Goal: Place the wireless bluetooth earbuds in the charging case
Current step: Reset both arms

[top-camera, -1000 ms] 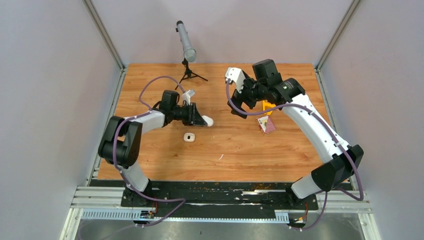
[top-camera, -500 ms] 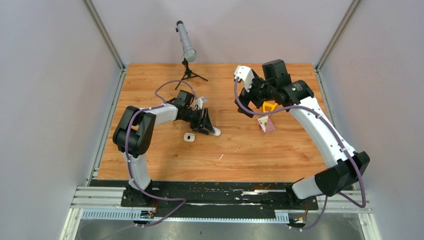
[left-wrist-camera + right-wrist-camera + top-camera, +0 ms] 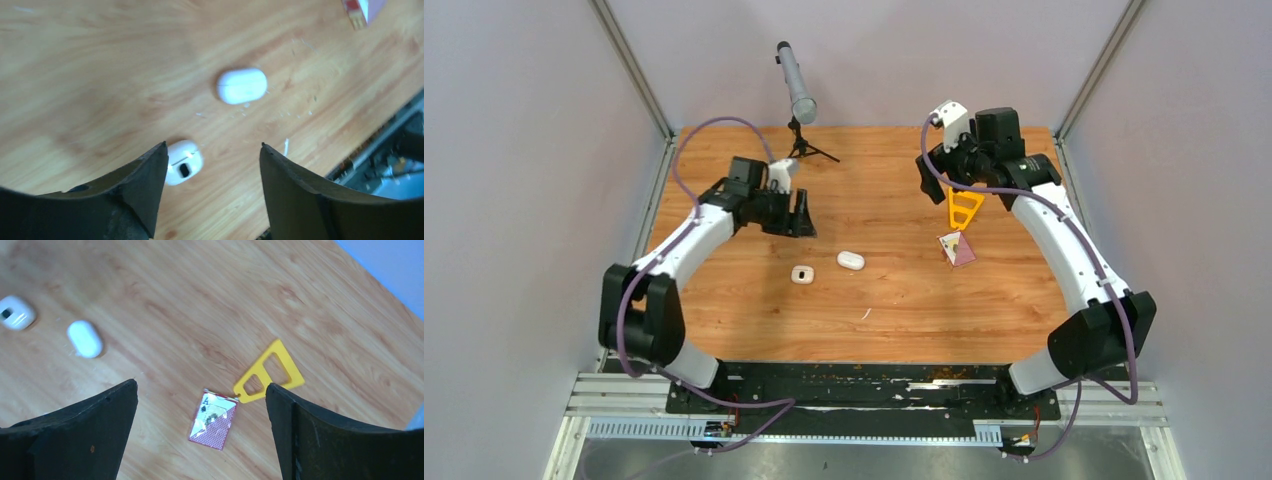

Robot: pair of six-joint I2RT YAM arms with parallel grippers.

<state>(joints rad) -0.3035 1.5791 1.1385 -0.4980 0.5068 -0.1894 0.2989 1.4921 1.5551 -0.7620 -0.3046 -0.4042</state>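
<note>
Released beside second case (image 3: 801, 274): closed case (image 3: 851, 260), likely freeing jaws. Left gripper (image 3: 801, 213) withdrawn, parted, empty; right gripper (image 3: 201, 385) wide, empty.

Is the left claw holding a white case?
No, the left gripper is open and empty; the closed case and the other case lie on the table.

My overhead view: rectangular orange-brown wood-grain tabletop (image 3: 944, 320), enclosed by plain pale lilac-grey panel walls (image 3: 514, 150); silver aluminium corner posts (image 3: 632, 70); black base plate (image 3: 864, 382) along near edge. Light even, diffuse.
</note>
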